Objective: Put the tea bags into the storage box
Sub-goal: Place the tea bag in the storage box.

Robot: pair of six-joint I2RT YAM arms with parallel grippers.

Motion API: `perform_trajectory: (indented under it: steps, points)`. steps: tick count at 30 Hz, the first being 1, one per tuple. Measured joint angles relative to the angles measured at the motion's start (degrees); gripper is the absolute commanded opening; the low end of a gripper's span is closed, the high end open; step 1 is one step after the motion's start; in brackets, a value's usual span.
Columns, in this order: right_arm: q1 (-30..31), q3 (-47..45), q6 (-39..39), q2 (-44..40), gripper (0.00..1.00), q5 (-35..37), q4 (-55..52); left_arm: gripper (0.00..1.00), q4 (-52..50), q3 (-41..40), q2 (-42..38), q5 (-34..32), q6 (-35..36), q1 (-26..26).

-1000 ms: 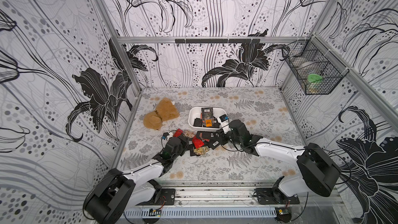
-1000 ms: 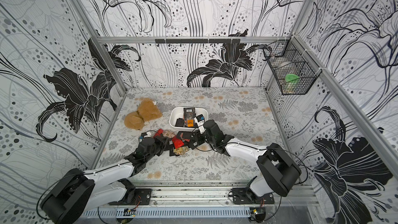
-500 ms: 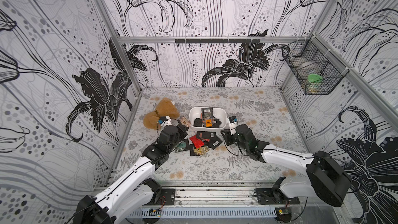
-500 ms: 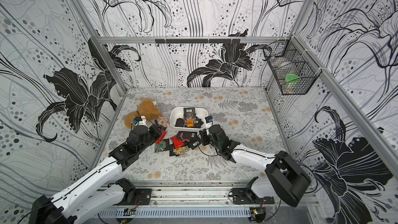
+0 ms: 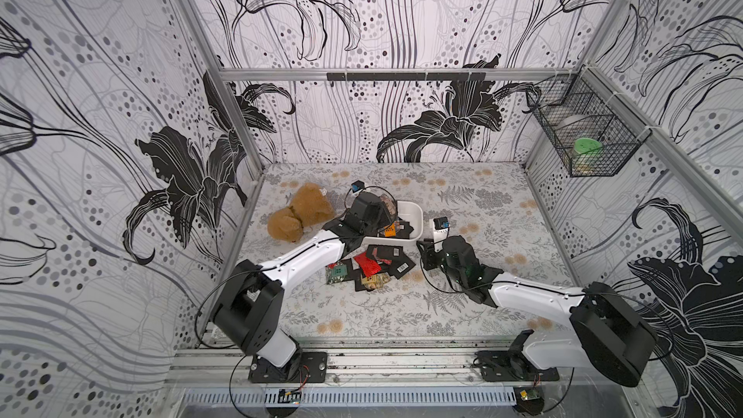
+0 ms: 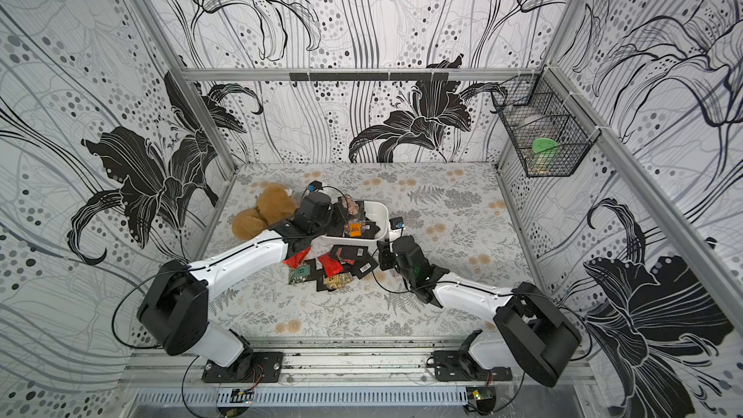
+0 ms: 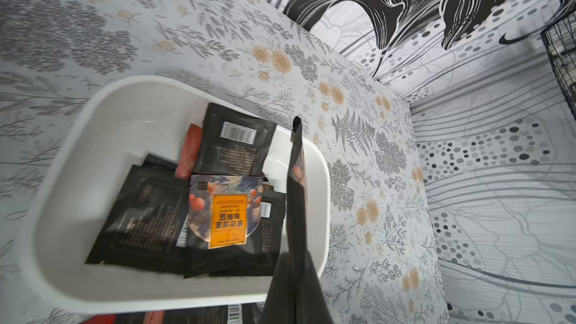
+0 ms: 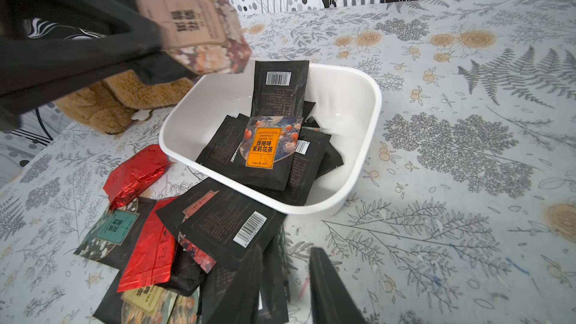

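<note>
**A:** Entry one, far left?
**B:** Toy (image 5: 299, 213), brown plush, on the table (image 5: 482, 203) just beside the box.

**A:** Next.
**B:** Left gripper (image 6: 343, 210), above the box (image 5: 416, 217), clamped on one sachet (image 8: 193, 20). The right wrist view shows the sachet's pink floral label. The left wrist view shows only its thin black edge.

**A:** Box contents?
**B:** Tea bags (image 7: 227, 216), mostly black, with an orange-labelled one on top and a barcoded one leaning on the far wall. An orange-red one tucked beside the barcoded one shows only in the left wrist view.

**A:** Outside the box?
**B:** Heap (image 5: 372, 269) on the table, touching the box's near wall. Both top views show a small dark cluster with red spots. The right wrist view also shows red foil, a green label and barcodes.

**A:** Right gripper?
**B:** Right gripper (image 5: 427, 256), low at the heap's right edge. Both fingers show, one of them against black sachets. The jaws are apart, not gripping.

**A:** Last?
**B:** Basket (image 5: 583, 142), black wire, on the right wall.
</note>
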Motion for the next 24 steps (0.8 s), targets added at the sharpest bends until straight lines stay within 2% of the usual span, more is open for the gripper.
perform_trajectory:
  steps: [4,7,8,9,11,12,13,14,20,24]
  points:
    - [0.0,0.0,0.0,0.0,0.32,-0.4,0.4,0.00,-0.2,4.3,6.0,0.4,1.1,-0.2]
    - [0.0,0.0,0.0,0.0,0.33,-0.6,0.5,0.22,-1.1,6.6,9.4,0.4,2.1,0.0]
    - [0.0,0.0,0.0,0.0,0.32,-0.7,0.6,0.36,-1.5,7.0,10.1,0.3,2.3,0.0]
    - [0.0,0.0,0.0,0.0,0.33,-0.8,0.6,0.45,-1.8,7.1,10.4,0.3,2.2,0.0]
    - [0.0,0.0,0.0,0.0,0.33,-0.8,0.8,0.48,-3.0,7.1,10.4,-0.1,2.7,0.2]
    - [0.0,0.0,0.0,0.0,0.33,-0.8,0.8,0.54,-3.3,7.1,10.3,-0.3,2.6,0.2]
    - [0.0,0.0,0.0,0.0,0.33,-0.8,0.9,0.63,-3.6,7.0,9.9,-0.8,2.8,0.4]
    - [0.0,0.0,0.0,0.0,0.33,-0.8,0.9,0.67,-4.0,6.7,9.3,-1.5,3.0,0.5]
    - [0.0,-0.3,0.0,0.0,0.34,-0.3,0.9,0.75,-7.8,3.9,1.8,-7.9,2.8,2.0]
    - [0.0,-0.4,0.0,0.0,0.33,-0.4,0.9,0.77,-8.7,0.1,-5.3,-11.6,1.7,3.1]
